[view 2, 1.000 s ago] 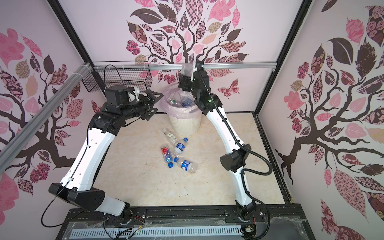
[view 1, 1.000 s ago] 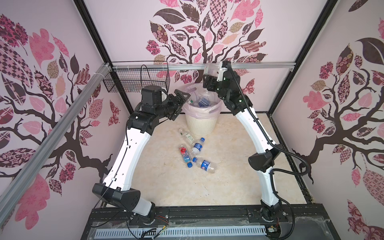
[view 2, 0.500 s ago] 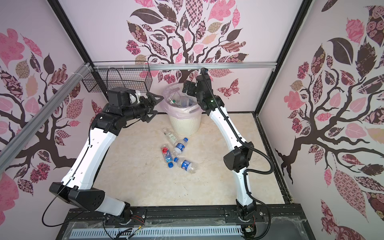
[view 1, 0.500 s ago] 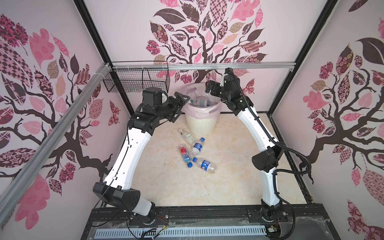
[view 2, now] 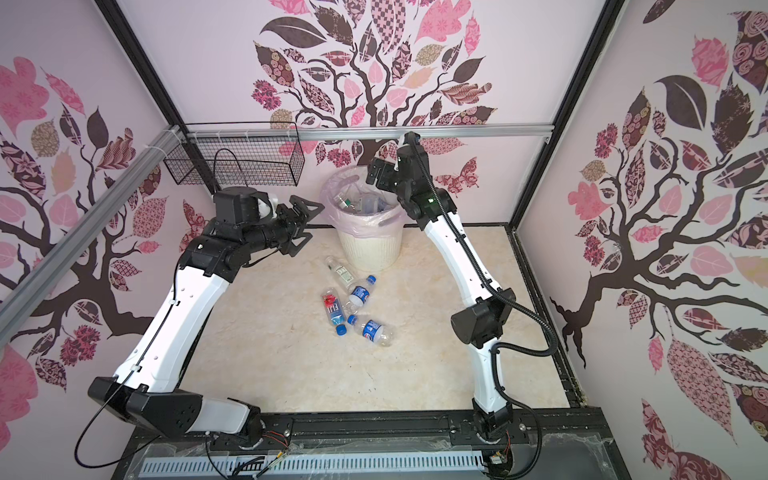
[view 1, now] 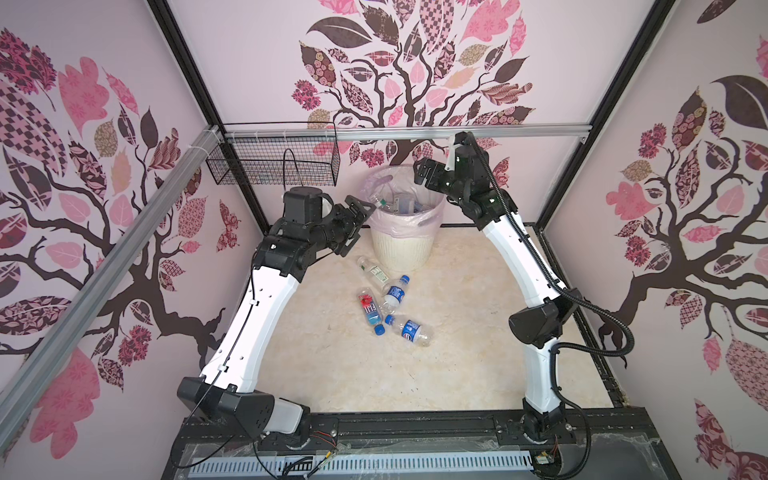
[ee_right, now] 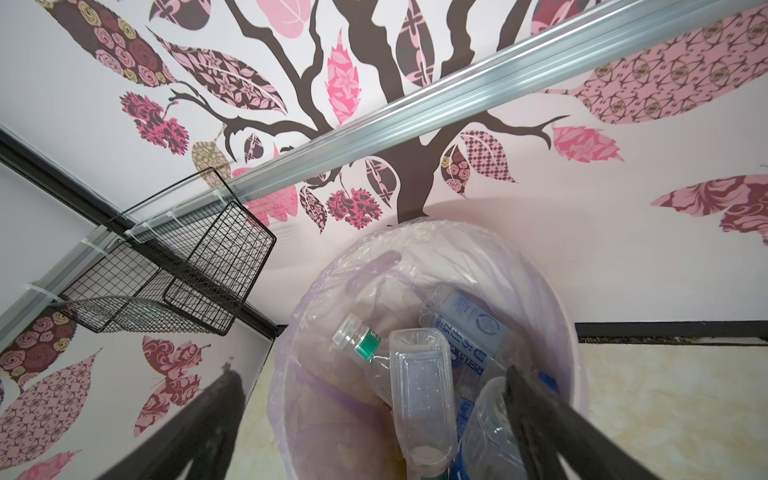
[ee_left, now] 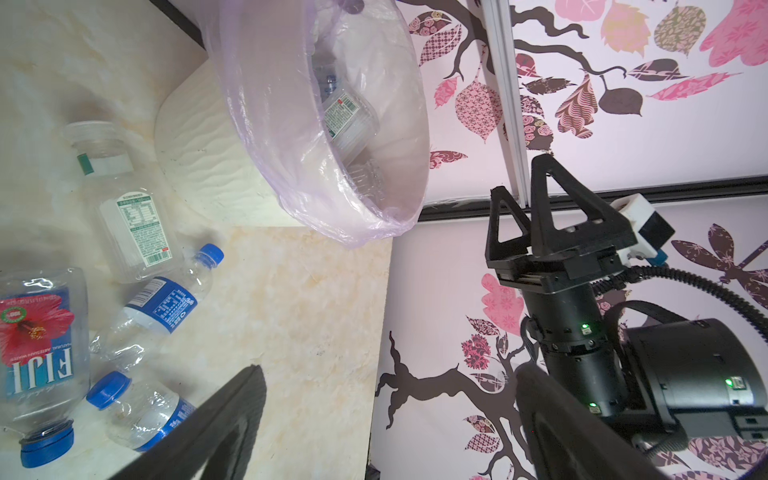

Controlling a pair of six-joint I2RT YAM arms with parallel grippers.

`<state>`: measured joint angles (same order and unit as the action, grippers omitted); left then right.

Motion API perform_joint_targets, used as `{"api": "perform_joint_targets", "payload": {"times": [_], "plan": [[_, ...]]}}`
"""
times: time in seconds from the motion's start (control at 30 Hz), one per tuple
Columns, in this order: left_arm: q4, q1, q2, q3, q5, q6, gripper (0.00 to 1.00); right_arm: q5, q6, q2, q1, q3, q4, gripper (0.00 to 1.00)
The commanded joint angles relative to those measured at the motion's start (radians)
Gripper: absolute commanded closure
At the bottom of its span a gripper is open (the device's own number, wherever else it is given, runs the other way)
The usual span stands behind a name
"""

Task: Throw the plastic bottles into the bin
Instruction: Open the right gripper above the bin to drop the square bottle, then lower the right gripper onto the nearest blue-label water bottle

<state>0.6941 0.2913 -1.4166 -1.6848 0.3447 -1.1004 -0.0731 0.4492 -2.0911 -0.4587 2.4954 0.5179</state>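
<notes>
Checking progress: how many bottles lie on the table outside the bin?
4, in front of the bin: a white-labelled bottle nearest it, a small blue-labelled bottle next, a Fiji bottle beside that, and another blue-labelled bottle farthest out. None look hidden.

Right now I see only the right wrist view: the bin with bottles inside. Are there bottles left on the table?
Observer: Yes, four lie on the table in front of the bin: a white-label bottle, a Fiji bottle and two blue-label bottles.
Operator: Does the left gripper hold one?
Observer: No. The left gripper hangs beside the bin, jaws open and empty.
Operator: Which bottle is nearest the bin?
Observer: The white-label bottle, lying near its base.
</notes>
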Motion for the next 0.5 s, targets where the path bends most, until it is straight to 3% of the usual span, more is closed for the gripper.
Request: {"api": "perform_joint_targets", "payload": {"times": [0.0,0.23,0.47], "plan": [[-0.040,-0.003,0.036,0.061,-0.022,-0.017,0.03,0.016,-0.009,0.107,-0.002,-0.018,0.072,0.00],[-0.110,-0.003,0.087,0.193,-0.018,-0.042,0.03,-0.014,-0.059,0.286,-0.031,-0.325,0.072,0.00],[-0.162,-0.002,0.136,0.337,0.006,-0.063,0.03,-0.028,-0.110,0.524,-0.099,-0.792,-0.004,0.00]]}}
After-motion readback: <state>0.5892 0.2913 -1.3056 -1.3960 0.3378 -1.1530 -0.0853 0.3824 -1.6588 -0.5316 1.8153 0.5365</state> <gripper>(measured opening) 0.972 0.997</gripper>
